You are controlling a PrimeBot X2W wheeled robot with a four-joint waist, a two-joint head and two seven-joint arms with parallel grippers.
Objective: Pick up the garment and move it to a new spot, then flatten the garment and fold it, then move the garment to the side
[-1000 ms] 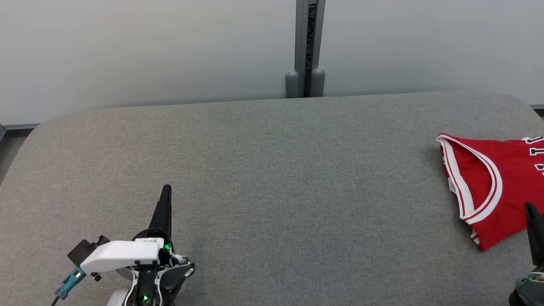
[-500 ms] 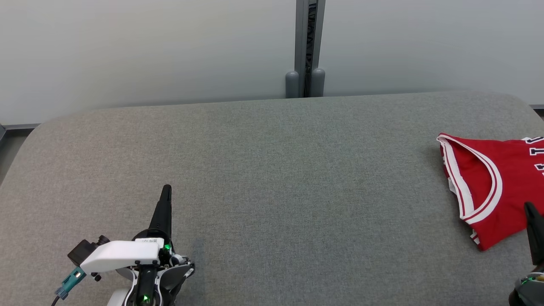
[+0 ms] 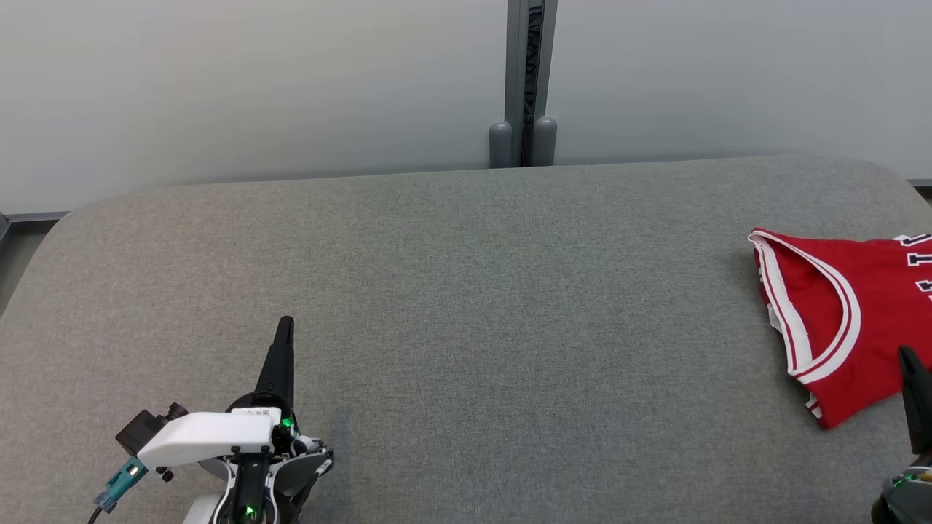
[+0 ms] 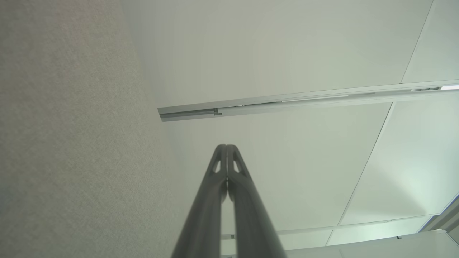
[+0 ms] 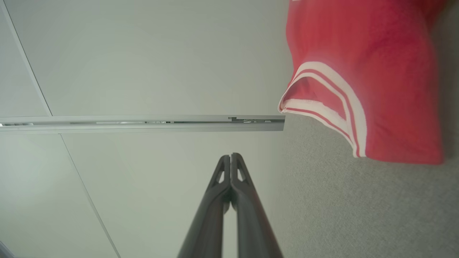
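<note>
While we look down on the long grey fabric-covered table (image 3: 466, 291), the red sleeveless jersey with white-and-red striped trim (image 3: 881, 291) lies at its far right end, cut off by the edge of the head view. It looks folded and flat, with one trimmed opening turned toward the table's middle and some white lettering with dark outlines showing at the picture's edge.

Our left gripper (image 3: 285, 324) sits low at the left over bare cloth, well apart from the jersey, and its two long dark fingers are pressed together with nothing between them, as the left wrist view confirms (image 4: 227, 147).

Our right gripper (image 3: 906, 354) rises at the lower right, its tip showing against the jersey's near part. In the right wrist view its fingers (image 5: 230, 156) are likewise closed on nothing, and the jersey (image 5: 376, 53) lies off to one side, clear of them.

Behind the table stand pale wall panels (image 3: 218, 87), joined by a grey metal post (image 3: 530, 73).
</note>
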